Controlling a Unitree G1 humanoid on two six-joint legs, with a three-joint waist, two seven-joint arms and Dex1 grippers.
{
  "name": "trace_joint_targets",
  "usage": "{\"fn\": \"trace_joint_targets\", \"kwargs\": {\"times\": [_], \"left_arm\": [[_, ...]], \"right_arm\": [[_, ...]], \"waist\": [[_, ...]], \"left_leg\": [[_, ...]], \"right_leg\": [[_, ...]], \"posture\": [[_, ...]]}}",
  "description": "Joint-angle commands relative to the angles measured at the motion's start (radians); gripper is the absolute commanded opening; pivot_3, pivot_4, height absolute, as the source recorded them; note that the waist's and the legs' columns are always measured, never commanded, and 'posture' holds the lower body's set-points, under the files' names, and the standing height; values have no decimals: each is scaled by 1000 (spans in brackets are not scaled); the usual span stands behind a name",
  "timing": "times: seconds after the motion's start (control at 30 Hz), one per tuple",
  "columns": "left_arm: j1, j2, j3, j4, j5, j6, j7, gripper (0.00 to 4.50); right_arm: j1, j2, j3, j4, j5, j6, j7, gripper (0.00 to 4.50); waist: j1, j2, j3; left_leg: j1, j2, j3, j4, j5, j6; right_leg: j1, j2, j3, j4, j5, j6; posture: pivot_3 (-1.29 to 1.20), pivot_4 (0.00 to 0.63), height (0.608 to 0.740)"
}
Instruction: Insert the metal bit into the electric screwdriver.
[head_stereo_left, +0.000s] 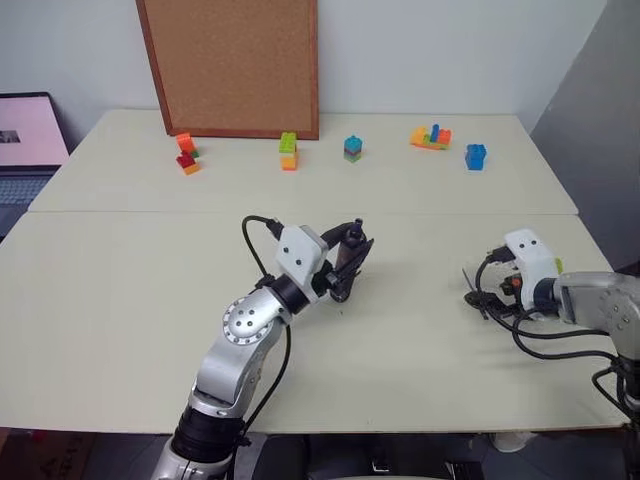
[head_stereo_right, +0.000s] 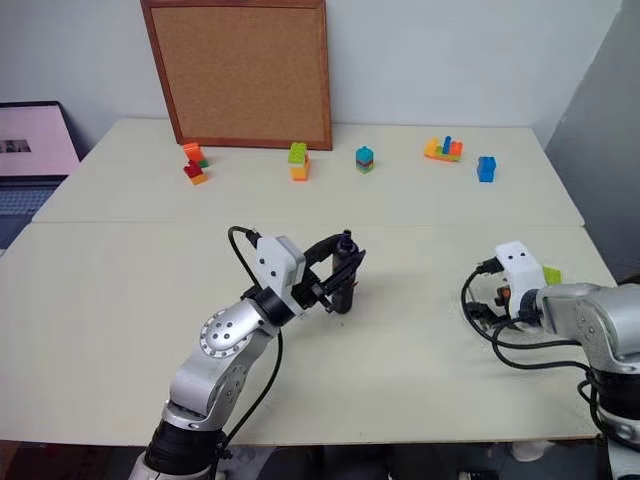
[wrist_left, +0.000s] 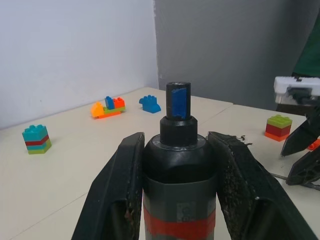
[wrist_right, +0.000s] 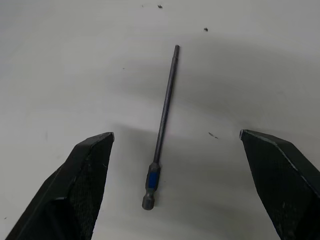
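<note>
2 grippers, mine. Right gripper: fingers spread wide, pointing down over the metal bit, which lies flat on the table between them, untouched. Thin, stiff, light, likely slippery; best pinched mid-shaft. Left gripper: clamped on the electric screwdriver, socket end up.

2 cream tables pushed together, pale wall, cork board (wood-framed) leaning behind, grey partition
</note>
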Motion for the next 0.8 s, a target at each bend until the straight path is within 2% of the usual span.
{"fn": "trace_joint_targets", "kwargs": {"times": [0.03,0.07,0.17,0.23,0.4,0.43,0.57,0.6,0.67,0.8], "left_arm": [[19,-6,-16,3,18,0,2,1635],[20,-8,-16,4,20,-2,5,1635],[26,-13,-18,3,25,-6,11,1635],[29,-17,-19,2,30,-8,13,1635],[34,-25,-22,0,40,-9,15,1635],[35,-26,-22,0,41,-9,16,1635],[32,-25,-25,0,45,-13,13,1635],[31,-24,-25,0,45,-14,11,1635],[27,-21,-26,2,45,-16,6,1635],[21,-13,-23,8,44,-24,-6,1635]], "right_arm": [[-36,4,14,30,-31,16,-5,4237],[-44,9,24,39,-36,16,-4,4237],[-61,31,56,49,-45,33,-8,3785],[-68,47,67,48,-51,43,-6,3155],[-91,60,90,69,-67,48,6,2002],[-92,59,92,73,-69,47,8,1642],[-94,54,96,94,-75,49,17,793],[-95,57,91,99,-72,50,18,698],[-100,64,87,104,-70,52,19,86],[-113,83,67,117,-75,52,10,0]], "waist": [[0,0,0],[0,0,0],[-1,0,0],[-2,0,0],[-3,0,0],[-3,0,0],[-3,0,-1],[-3,0,-1],[-3,0,-1],[-4,-1,-1]], "left_leg": [[0,0,0,0,0,0],[0,0,0,0,0,0],[0,0,0,0,0,1],[1,0,0,0,0,1],[1,0,0,0,0,1],[1,0,0,0,0,1],[1,0,0,0,0,1],[1,0,0,0,0,1],[1,0,0,0,0,1],[1,0,0,0,0,1]], "right_leg": [[0,0,0,0,0,0],[0,0,0,0,0,0],[0,0,0,0,0,0],[0,0,0,0,0,0],[0,1,0,1,0,0],[0,1,0,1,0,0],[0,1,0,1,0,0],[0,0,0,1,0,0],[0,0,0,1,0,0],[0,0,0,1,0,0]], "posture": [[0,150,740],[0,150,740],[0,150,740],[0,150,740],[0,150,740],[0,150,740],[0,150,740],[0,150,740],[0,150,740],[0,150,740]]}}
